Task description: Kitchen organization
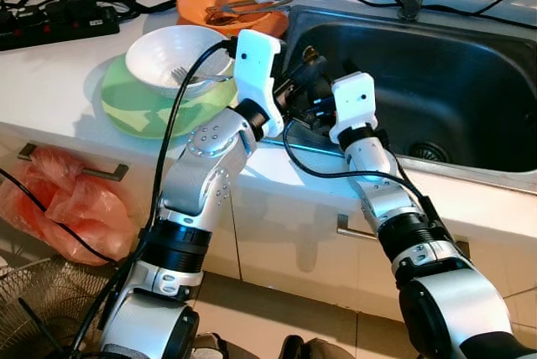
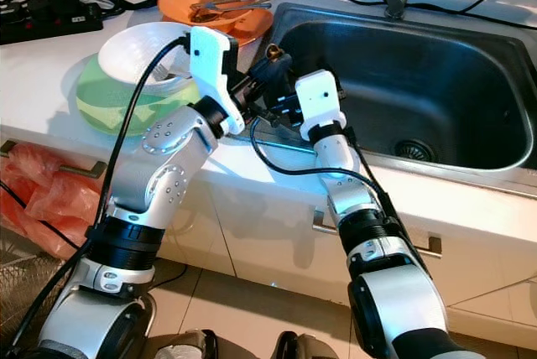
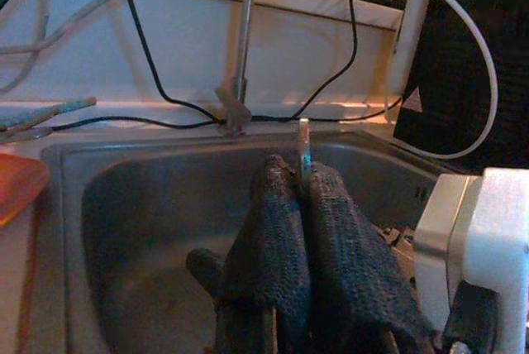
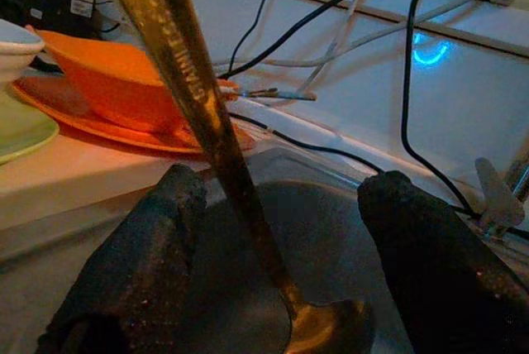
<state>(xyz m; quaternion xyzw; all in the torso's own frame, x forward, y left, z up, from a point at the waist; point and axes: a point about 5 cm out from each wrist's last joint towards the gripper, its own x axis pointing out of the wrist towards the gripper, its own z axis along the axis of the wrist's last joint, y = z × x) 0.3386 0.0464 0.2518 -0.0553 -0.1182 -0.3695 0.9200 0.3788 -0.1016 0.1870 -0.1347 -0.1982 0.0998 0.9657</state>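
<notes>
Two grippers: the left raised, the right low, both at the near left corner of the sink [image 1: 470,99], almost touching, with one utensil between them.
Utensil: a gold-toned spoon [image 4: 202,114], stamped lettering on its handle, bowl end down toward the basin.
Left gripper [image 3: 299,180]: fingers pressed together on a thin metal stem, apparently the spoon's handle, whose tip pokes out between the pads.
Right gripper [image 4: 277,246]: fingers spread wide, one pad on each side of the handle, neither pad touching it as far as the wrist view shows.
Long axis: in the right wrist view the handle runs from about 11 o'clock down to the bowl at about 5 o'clock, passing through the open gap nearer the pad at 9 o'clock.
Which arm is nearer: the left one carries the spoon; the right one is already straddling it and only lacks closure.
Step in hand: looks like a hand-over from left to right above the sink, though a plain drop into the basin is also possible.
What the next move turns on: the right fingers should close square across the handle, not along it, before the left lets go.
Risk: a smooth, slanted handle could slide through a loose pinch and drop into the basin.
Counter at 10 o'clock of the grippers: a white bowl [image 1: 172,57] holding a fork, stacked on a green plate [image 1: 134,111]; beyond it an orange dish [image 1: 201,2] with tongs [image 1: 252,5] laid across.
</notes>
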